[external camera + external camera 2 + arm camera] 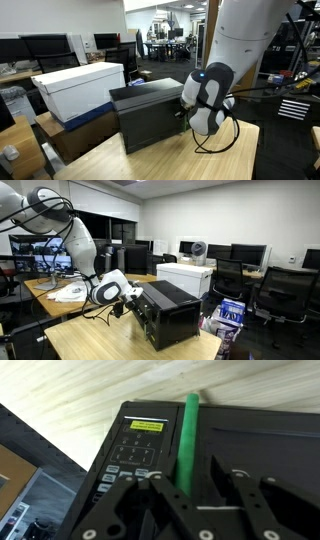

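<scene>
Starting at the left edge of the wrist view, a pale wooden tabletop (70,390) runs under a black machine (265,445), a flat-topped box. Its control panel comes first, with a yellow sticker (147,426) and a block of small keys (130,457) below it. Just past the panel a green rod (187,430) runs along the machine's front, one end at the far edge and the other running in between the fingers of the gripper (196,472). The jaws stand fairly narrow, one on each side of the rod. A strip of black door shows between the rod and one finger, so they are not clamped on it. In an exterior view, a white lidded box (80,88) sits to the left, the black machine (150,118) stands next to it on the table, and the gripper (188,105) is beside the machine's right end. In an exterior view from the opposite side, the white arm (78,242) comes in from the left, and the gripper (130,298) is beside the machine's near end.
</scene>
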